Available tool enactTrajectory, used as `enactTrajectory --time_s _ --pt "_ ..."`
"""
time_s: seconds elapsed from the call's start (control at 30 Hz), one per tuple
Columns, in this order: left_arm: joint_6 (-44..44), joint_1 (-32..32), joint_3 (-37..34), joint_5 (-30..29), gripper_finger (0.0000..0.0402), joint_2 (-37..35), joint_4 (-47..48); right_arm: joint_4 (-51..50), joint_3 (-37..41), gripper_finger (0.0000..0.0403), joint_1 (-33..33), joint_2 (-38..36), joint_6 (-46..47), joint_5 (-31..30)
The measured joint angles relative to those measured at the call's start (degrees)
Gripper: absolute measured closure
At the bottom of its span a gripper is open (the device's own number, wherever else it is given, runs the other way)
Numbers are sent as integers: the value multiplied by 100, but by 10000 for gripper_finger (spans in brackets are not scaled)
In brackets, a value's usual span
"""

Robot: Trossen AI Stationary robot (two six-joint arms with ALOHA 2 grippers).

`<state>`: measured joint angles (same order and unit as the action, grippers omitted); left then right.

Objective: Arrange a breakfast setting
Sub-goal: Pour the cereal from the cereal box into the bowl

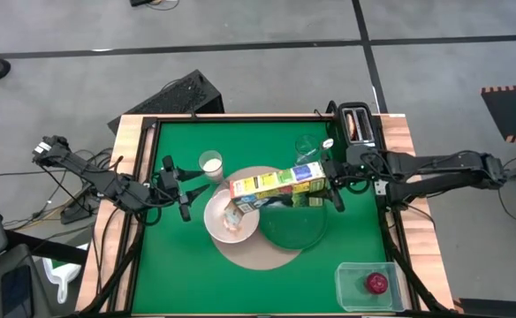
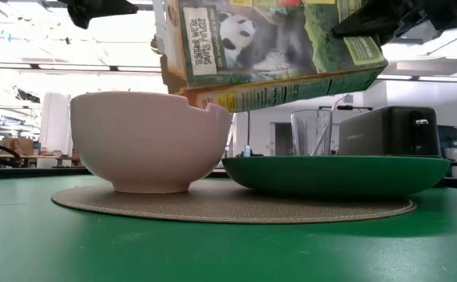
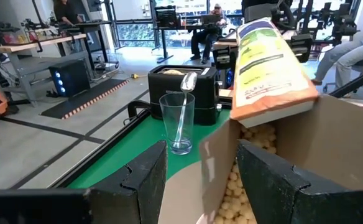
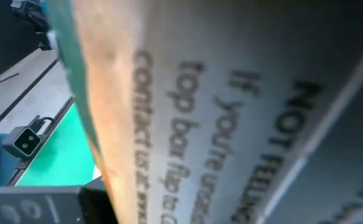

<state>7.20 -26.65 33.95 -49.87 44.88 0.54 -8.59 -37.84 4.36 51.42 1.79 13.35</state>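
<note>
A yellow-green cereal box (image 1: 276, 185) with a panda on it (image 2: 268, 47) hangs tilted over the white bowl (image 1: 231, 216). Its open end is low over the bowl, and cereal balls show inside the box (image 3: 243, 180). My right gripper (image 1: 327, 181) is shut on the box. The bowl (image 2: 146, 141) and the dark-green plate (image 1: 292, 228) rest on the round tan mat (image 1: 262, 252). My left gripper (image 1: 187, 190) is open and empty, left of the bowl, facing the box's open end. A spoon (image 3: 184, 106) stands in a clear glass (image 1: 307, 148). The red fruit (image 1: 377, 283) lies in a clear tub. My right gripper holds the cereal box at its closed end (image 1: 318, 179), the end toward the table's right. The fingers come level from the table's right. The box fills the right wrist view and hides the fingers. The box is lifted clear, with its open end tipped down over the bowl.
A black toaster (image 1: 357, 124) stands at the far right corner, with something tan in its slot (image 3: 169, 71). A small glass of milk stands behind the bowl. The clear tub (image 1: 364, 287) sits at the near right. People sit in the room beyond the table.
</note>
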Motion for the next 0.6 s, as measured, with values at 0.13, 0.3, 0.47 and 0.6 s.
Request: enactTrajectory --time_s 0.13,0.3,0.47,0.6 --pt "2 0 0 0 221 0 -1 -281 -273 176 -40 39 -97 4" --pt "6 0 0 0 221 0 0 -663 -629 176 -65 259 -191 11" --pt "9 0 0 7 221 0 0 -750 -797 176 -56 568 -234 6" --pt "9 2 0 11 221 0 0 -673 -805 176 -56 753 -251 9"
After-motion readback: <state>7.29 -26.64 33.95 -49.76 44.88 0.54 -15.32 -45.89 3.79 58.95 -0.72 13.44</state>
